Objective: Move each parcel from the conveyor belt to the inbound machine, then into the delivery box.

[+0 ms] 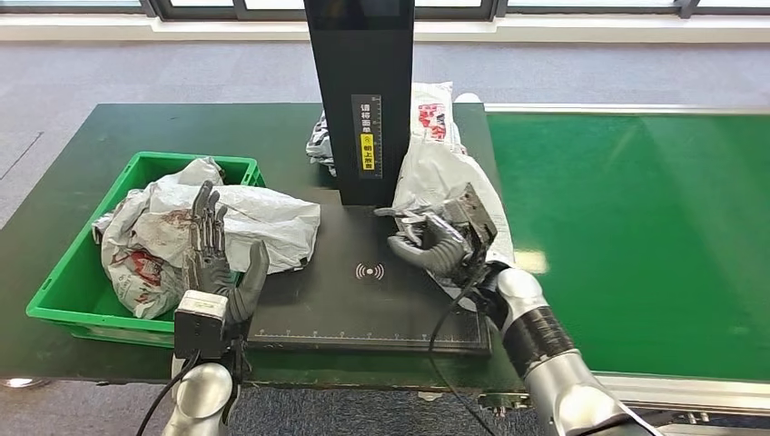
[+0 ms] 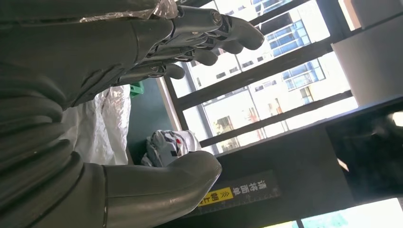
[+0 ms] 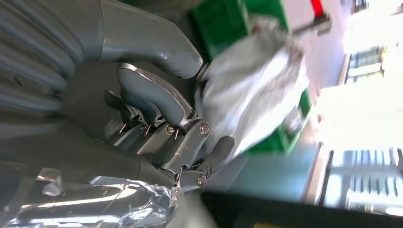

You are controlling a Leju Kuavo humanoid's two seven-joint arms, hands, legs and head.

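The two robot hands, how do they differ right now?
The left hand stands upright by the green box, fingers straight and spread, holding nothing. The right hand lies sideways at the scanner plate's edge, fingers curled on nothing, its back towards the grey parcel. Both are grey.

Here's a parcel-sorting setup, a logistics demo floor inside an office-type building: a broad green conveyor belt [image 1: 636, 236] runs along the right, a black inbound machine [image 1: 363, 100] with a scanning plate and a yellow-labelled column stands on a dark table [image 1: 82, 154], and a green delivery box [image 1: 68, 272] holds crumpled grey mailer bags [image 1: 163, 227]. Grey carpet lies beyond, and tall windows in the left wrist view look out on neighbouring office blocks
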